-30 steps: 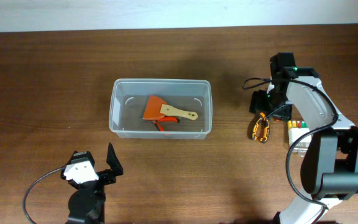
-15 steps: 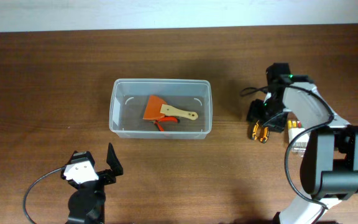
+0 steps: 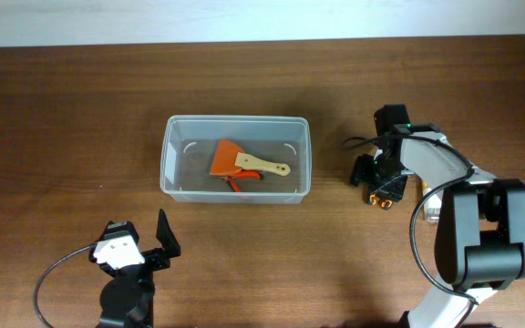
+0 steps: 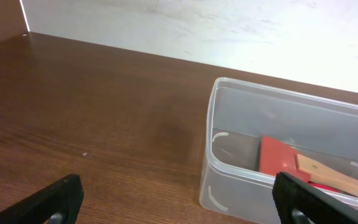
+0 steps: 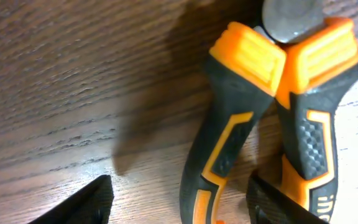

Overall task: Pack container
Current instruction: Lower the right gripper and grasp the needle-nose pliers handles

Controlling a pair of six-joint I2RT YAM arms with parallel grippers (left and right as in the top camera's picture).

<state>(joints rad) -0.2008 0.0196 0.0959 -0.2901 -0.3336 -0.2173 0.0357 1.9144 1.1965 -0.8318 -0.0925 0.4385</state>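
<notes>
So far two tools are packed, by the look of it. On the left, the left claw is held well above the table. Its fingers are spread wide with nothing between them, and it is well apart from the work, facing the container.

That tub sits mid-table, upright and lidless. A scraper with an orange blade and a pale wooden handle lies flat on its floor. Something red peeks out from under it, too small to name.

To the right of the tub, near its short side but not touching it, a pair of pliers with orange and black handles lies on the wood. The right claw is low over them, fingers apart. One finger stands clear to the left of the handles and the other overlaps the right-hand handle in the wrist view. Neither looks pressed in yet.

My reading is that the pliers are the item in hand: to be gripped, lifted, carried left over the rim and let go inside. No other loose tool shows plainly, so the job seems past its midpoint.
</notes>
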